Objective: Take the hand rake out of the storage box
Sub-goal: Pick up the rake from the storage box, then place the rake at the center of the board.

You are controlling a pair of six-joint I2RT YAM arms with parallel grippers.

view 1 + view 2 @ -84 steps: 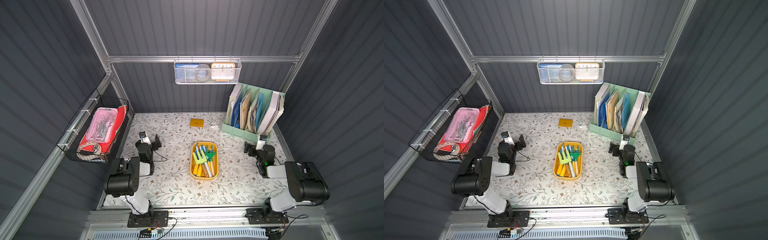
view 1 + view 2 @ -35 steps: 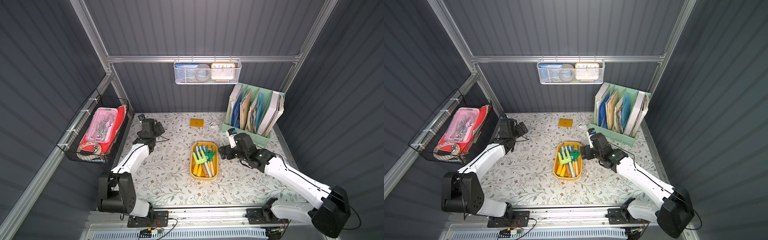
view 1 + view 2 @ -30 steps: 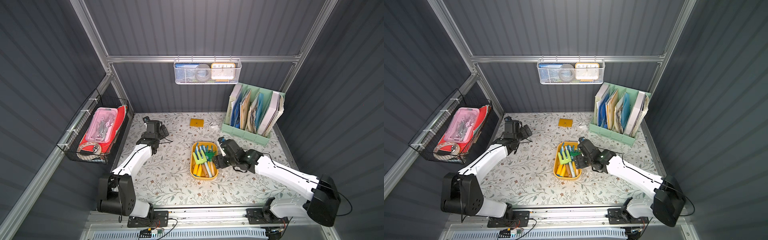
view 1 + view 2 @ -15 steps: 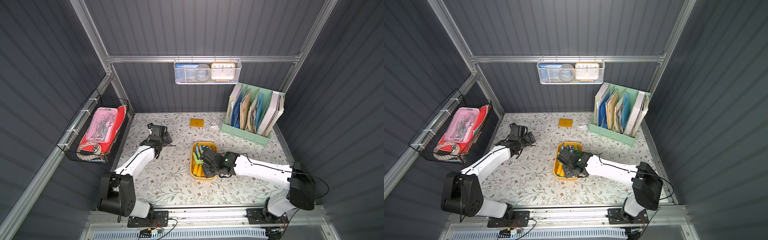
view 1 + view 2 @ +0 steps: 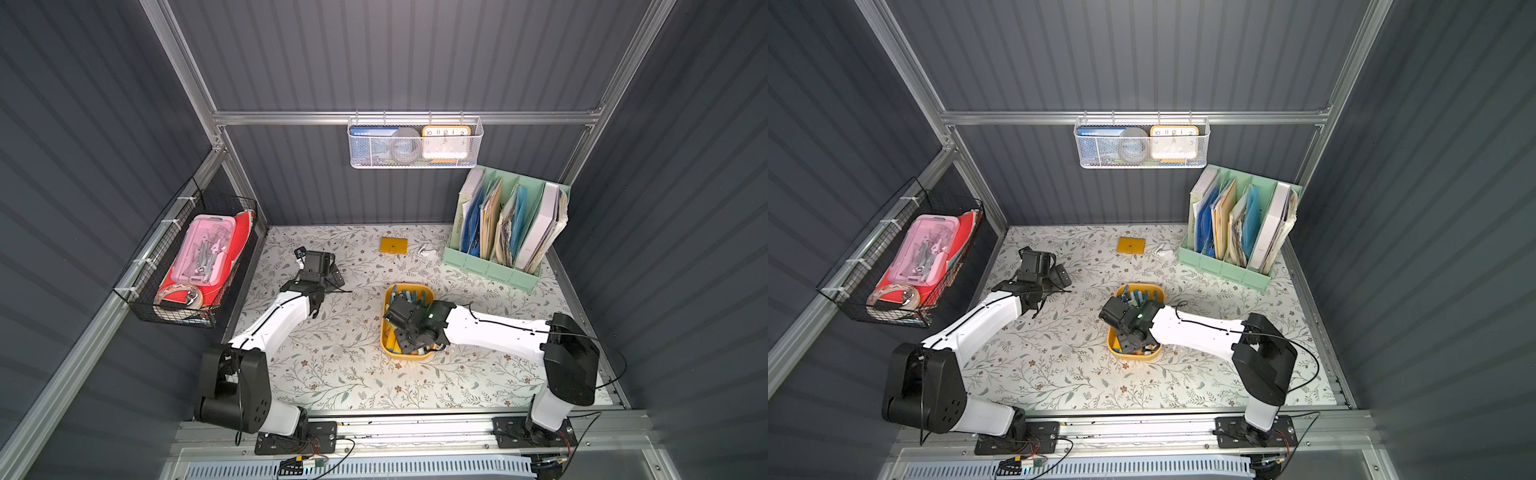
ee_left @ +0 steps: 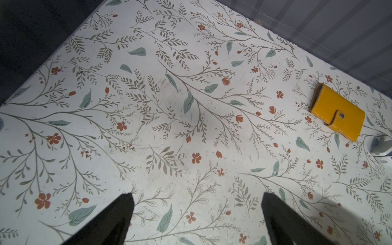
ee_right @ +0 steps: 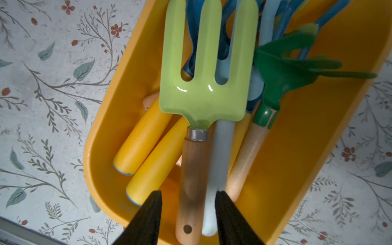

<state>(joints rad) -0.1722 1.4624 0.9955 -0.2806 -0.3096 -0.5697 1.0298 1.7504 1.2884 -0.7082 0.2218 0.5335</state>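
The hand rake (image 7: 201, 95) is lying inside the storage box (image 7: 307, 148), uppermost on the pile of toy garden tools. It has a lime-green three-tined head, a metal collar and a wooden handle with a hanging hole at its end.

Lying under and beside it:
- two yellow-handled tools (image 7: 146, 140);
- a pale blue-white handle (image 7: 221, 148), pressed along the rake's wooden handle;
- a dark green fan-tined tool (image 7: 282, 70) with its own wooden handle;
- blue tools (image 7: 195, 31) showing beneath the tines.

The right gripper (image 7: 188, 192) is reaching into the box and straddling the end of the rake's wooden handle together with the pale handle. Its jaws are standing partly apart and are not clamped. A clear gap is showing between one finger (image 7: 148, 216) and the wood. The opposite finger is sitting at the edge of the pale handle, and contact there cannot be confirmed. The rake is resting on the pile.

In both top views the box is sitting on the floral table (image 5: 332, 374) near its middle. It is in front of the mint-green file organiser (image 5: 490, 272) and apart from it. The right arm's wrist is covering most of the contents.

The left gripper (image 6: 197, 194) is hovering over the table surface, well apart from the box. Its jaws are spread wide and gripping nothing. A yellow wallet (image 6: 337, 112) is lying near the back wall.
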